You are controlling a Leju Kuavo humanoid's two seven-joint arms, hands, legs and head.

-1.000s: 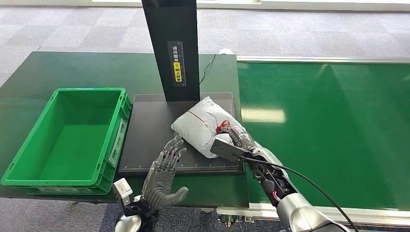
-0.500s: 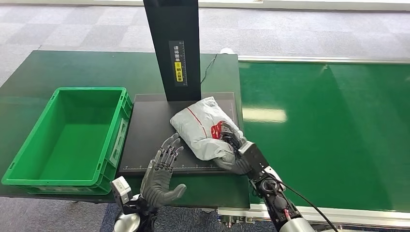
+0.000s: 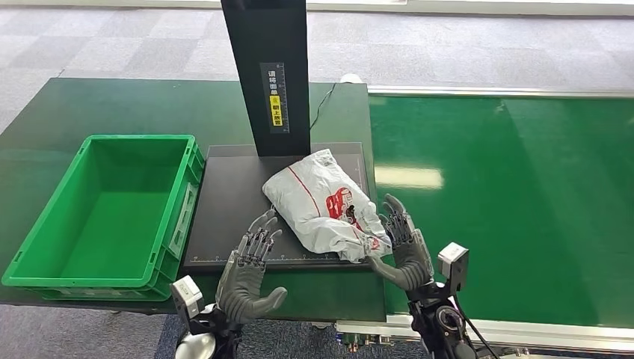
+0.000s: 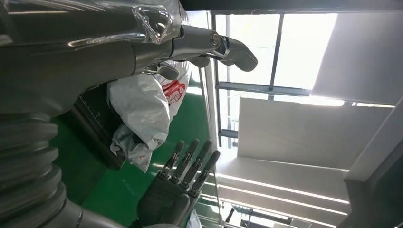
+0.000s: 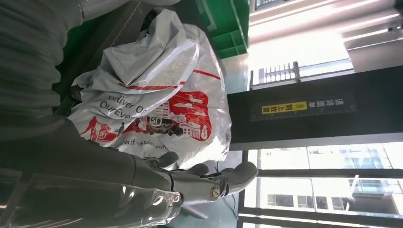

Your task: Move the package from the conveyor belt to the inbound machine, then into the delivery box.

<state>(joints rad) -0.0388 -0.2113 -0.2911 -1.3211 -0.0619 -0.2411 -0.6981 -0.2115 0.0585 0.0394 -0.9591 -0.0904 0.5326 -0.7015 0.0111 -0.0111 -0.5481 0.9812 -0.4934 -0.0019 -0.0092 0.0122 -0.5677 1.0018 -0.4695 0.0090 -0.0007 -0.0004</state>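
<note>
You have a dark green bench [image 3: 90, 105] as your landmark. Beyond its far edge lies a floor [image 3: 112, 48] of grey carpet tiles in mixed shades. Past the bench, tall windows [image 5: 313, 164] with dark frames let in bright daylight, and a pale ceiling [image 4: 304, 128] carries strip lights.

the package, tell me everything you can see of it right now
The package is a soft white plastic courier bag, crumpled, with a thin red line and a red printed logo with dark lettering. It lies flat on the black platform of the inbound machine, just in front of its dark upright column, its near corner reaching the platform's front right edge. The right hand sits beside that corner with fingers spread, holding nothing; the left hand is apart from it.
</note>
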